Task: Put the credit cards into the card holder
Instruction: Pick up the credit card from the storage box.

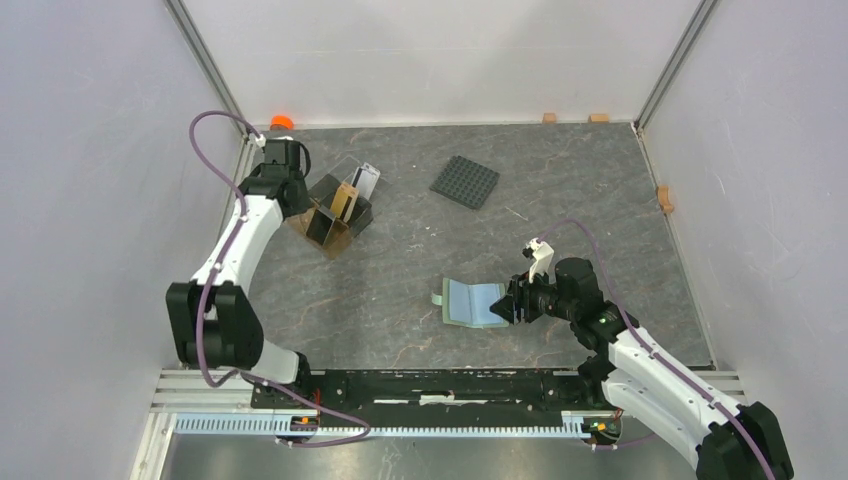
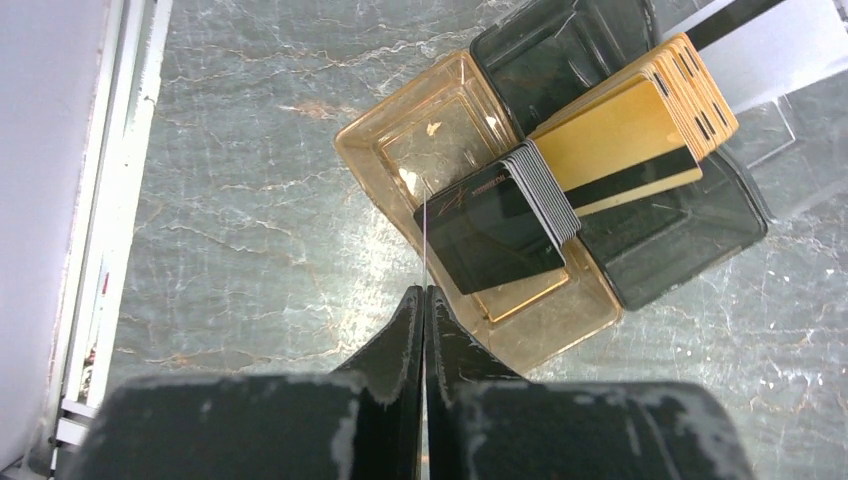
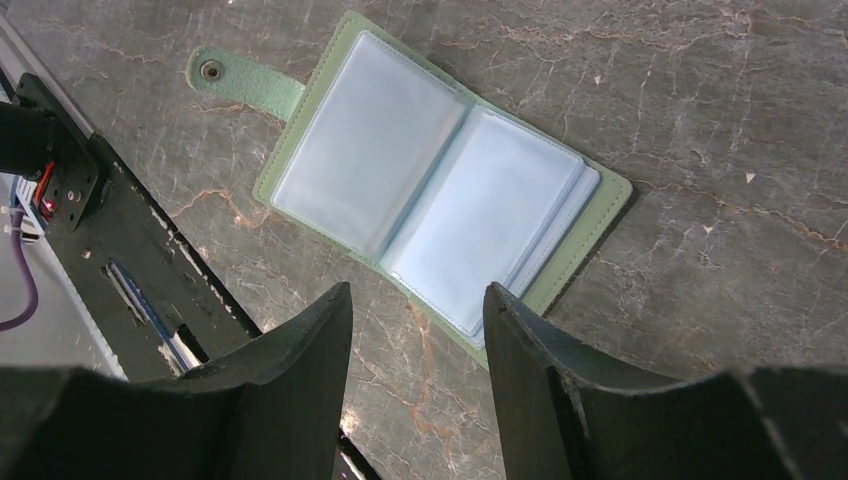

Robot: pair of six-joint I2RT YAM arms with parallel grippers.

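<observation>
The credit cards stand in stacks in the trays: black ones (image 2: 500, 225), tan-gold ones (image 2: 620, 140) and a white-grey one (image 2: 780, 50). My left gripper (image 2: 425, 292) is shut on one credit card (image 2: 424, 230), seen edge-on as a thin pale line above the amber tray (image 2: 400, 140). From the top view this gripper (image 1: 300, 192) is at the trays' left side. The card holder (image 3: 430, 190) lies open on the table, sage-green outside and light blue inside. My right gripper (image 3: 415, 295) hovers open over its near edge, holding nothing. From above it (image 1: 512, 303) sits at the holder's (image 1: 468, 302) right end.
A black studded plate (image 1: 465, 182) lies at the back centre. Dark trays (image 2: 690, 230) adjoin the amber one. An orange cap (image 1: 282, 122) and small wooden blocks (image 1: 598, 117) line the walls. The black base rail (image 3: 120, 250) runs just beside the holder.
</observation>
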